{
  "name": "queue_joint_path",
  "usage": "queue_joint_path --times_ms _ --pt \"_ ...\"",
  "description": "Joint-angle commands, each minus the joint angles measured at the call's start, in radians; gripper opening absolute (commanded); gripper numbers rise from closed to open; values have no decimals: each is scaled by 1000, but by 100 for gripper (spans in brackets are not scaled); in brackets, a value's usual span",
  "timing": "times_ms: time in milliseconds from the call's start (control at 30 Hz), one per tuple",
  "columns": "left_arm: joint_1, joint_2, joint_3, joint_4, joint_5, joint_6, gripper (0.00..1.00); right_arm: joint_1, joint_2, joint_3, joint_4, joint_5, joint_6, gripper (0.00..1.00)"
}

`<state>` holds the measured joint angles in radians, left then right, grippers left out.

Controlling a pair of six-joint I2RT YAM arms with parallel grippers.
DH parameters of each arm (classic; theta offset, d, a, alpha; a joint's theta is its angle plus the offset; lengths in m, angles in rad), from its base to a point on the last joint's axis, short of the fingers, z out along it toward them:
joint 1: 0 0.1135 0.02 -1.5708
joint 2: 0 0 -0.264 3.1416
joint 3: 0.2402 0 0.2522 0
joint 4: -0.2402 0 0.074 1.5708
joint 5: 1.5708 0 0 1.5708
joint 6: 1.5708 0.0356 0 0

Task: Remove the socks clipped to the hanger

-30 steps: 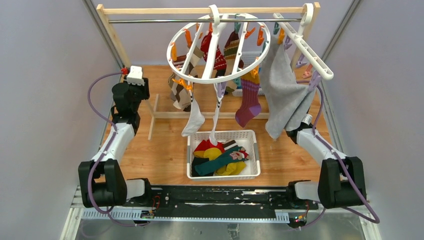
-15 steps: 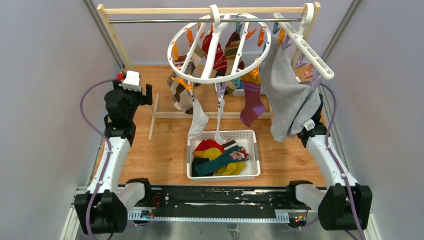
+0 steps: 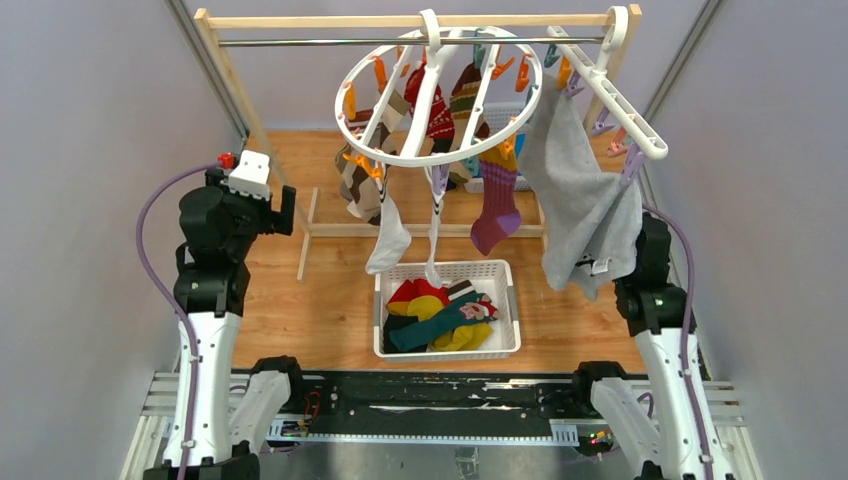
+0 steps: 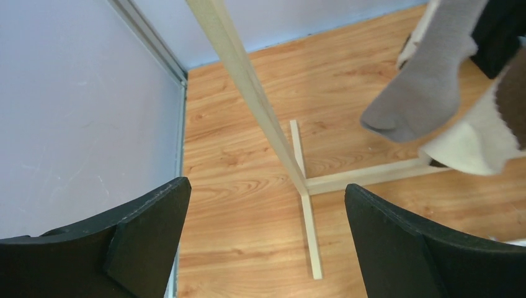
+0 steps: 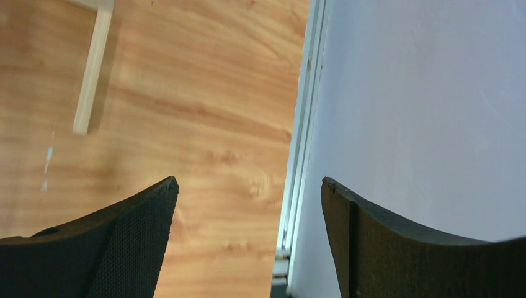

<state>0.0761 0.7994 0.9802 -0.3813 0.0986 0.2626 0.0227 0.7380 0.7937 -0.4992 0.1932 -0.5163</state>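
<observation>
The round white hanger (image 3: 440, 155) hangs by its hook from the rail at the back. Several socks are clipped to it: a purple-orange one (image 3: 497, 210), a white one (image 3: 388, 238), a brown-cream patterned one (image 3: 356, 185), a red one (image 3: 438, 112) and a striped one (image 3: 463, 95). My left gripper (image 4: 267, 184) is open and empty, left of the hanger beside the rack's wooden post (image 4: 248, 81); a grey sock (image 4: 422, 93) and a cream toe (image 4: 477, 139) hang ahead to its right. My right gripper (image 5: 248, 180) is open and empty, over the floor by the right wall.
A large grey cloth (image 3: 580, 195) hangs from a straight white clip rack (image 3: 612, 95) and hides my right wrist from above. A white basket (image 3: 505, 305) holding several socks sits on the wooden floor under the hanger. The rack's foot (image 4: 308, 230) lies below my left gripper.
Both grippers have opened wide. Both arms have lifted and drawn back toward the side walls. The hanging socks and the grey cloth have swayed slightly.
</observation>
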Motion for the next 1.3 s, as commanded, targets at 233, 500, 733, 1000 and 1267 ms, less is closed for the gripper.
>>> queue_joint_path --times_ms 233,500,733,1000,1267 --pt "-4 42 77 -191 173 45 100 -83 -195 412 -569 -358 16 82" --pt "-6 69 92 -149 170 7 100 -164 -172 779 -556 -260 62 81" --pt "-22 97 110 -145 194 -16 100 -212 -111 920 -666 -815 144 80" --pt "-98 82 119 -141 319 -8 100 -241 -13 778 -631 -1076 135 80" --pt "-98 40 71 -177 385 36 100 -181 55 675 -523 -1071 102 78"
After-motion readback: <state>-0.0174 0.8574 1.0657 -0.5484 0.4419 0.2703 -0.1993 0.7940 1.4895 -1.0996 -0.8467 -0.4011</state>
